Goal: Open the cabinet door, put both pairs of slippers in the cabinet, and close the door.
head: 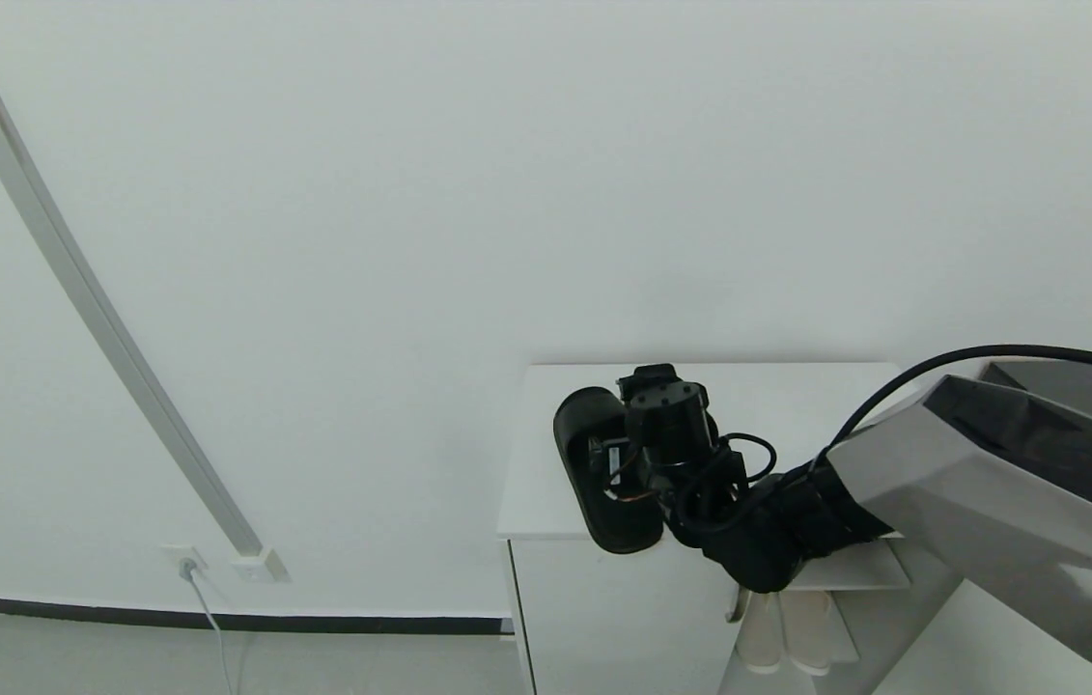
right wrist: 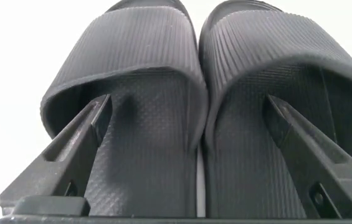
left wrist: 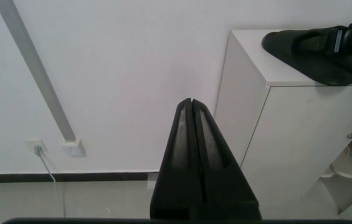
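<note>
The right claw [right wrist: 187, 99] holds the black slippers [right wrist: 132, 56] as a pair; its dark, wedge-shaped fingers [right wrist: 70, 155] stand wide apart, one slid under each strap (how hard they press I cannot tell). The slippers are matte, rubbery slides, soles stippled, broad arched straps finely ribbed, inner edges touching. In the head view they sit just right of centre in the lower half, lying soles down at the front edge of the cabinet's flat white top [head: 797, 405], heel ends reaching just past that edge.

The cabinet itself is a plain, smooth, boxy white unit; at the lower right its front stands open, showing a thin shelf [head: 854, 569] and, beneath it, the rounded white slippers [head: 787, 627] side by side.

The left claw [left wrist: 191, 109] is closed on nothing, its two long black fingers pressed flat together, well apart from the cabinet.

Behind is a bare white wall; a pale, straight cable duct [head: 92, 299] slants down the left of the frame to a socket [head: 183, 560].
</note>
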### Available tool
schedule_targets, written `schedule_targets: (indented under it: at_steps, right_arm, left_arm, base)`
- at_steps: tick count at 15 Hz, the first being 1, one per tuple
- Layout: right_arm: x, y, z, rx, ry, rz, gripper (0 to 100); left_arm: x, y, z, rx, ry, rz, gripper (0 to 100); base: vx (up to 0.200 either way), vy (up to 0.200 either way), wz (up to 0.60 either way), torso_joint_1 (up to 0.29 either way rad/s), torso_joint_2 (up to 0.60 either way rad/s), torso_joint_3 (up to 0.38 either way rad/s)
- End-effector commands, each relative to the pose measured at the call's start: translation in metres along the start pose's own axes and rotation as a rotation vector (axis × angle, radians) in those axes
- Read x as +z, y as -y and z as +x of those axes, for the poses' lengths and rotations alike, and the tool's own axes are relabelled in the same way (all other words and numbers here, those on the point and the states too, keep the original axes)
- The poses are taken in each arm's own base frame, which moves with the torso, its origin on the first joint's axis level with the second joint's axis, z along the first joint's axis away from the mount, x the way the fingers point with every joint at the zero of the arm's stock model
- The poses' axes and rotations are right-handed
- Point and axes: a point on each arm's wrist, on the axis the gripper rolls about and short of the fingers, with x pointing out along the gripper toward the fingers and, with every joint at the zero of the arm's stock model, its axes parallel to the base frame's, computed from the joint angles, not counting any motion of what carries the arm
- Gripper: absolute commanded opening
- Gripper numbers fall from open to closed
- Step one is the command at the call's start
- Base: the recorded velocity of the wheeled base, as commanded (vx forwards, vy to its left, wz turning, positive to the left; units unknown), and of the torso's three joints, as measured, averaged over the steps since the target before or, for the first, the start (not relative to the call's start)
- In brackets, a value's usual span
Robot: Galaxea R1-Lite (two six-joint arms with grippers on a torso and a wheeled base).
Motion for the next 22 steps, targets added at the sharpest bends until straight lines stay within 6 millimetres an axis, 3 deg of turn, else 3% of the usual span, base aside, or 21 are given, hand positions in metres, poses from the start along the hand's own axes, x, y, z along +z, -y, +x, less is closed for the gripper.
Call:
schedule_targets:
  at_steps: [1,8,9,16,22]
  right_arm:
    - [-0.005,0.002,0.013,-0.005,-0.001,-0.003,100]
    - [-0.007,0.007,0.034,0.001,0.014,-0.014,100]
    - [-0.009,0.007,0.037,0.0,0.015,-0.015,0]
    - [-0.003,0.012,0.04,-0.016,0.031,-0.006,0]
    - [0.027,0.02,0.014,-0.018,0.064,0.008,0]
  left_arm:
    - [0.0,0.0,0.0,0.0,0.0,0.0,0]
    - [0.0,0.0,0.0,0.0,0.0,0.0,0]
    - [0.0,0.0,0.0,0.002,0.0,0.0,0]
    - [0.0,0.0,0.0,0.002,0.0,0.0,0]
    - [0.0,0.0,0.0,0.005,0.0,-0.002,0]
  base:
    - [0.0,0.0,0.0,0.0,0.0,0.0]
    - [0.0,0.0,0.0,0.0,0.0,0.0]
    - [0.0,0.0,0.0,0.0,0.0,0.0]
    - [0.0,0.0,0.0,0.0,0.0,0.0]
    - [0.0,0.0,0.0,0.0,0.0,0.0]
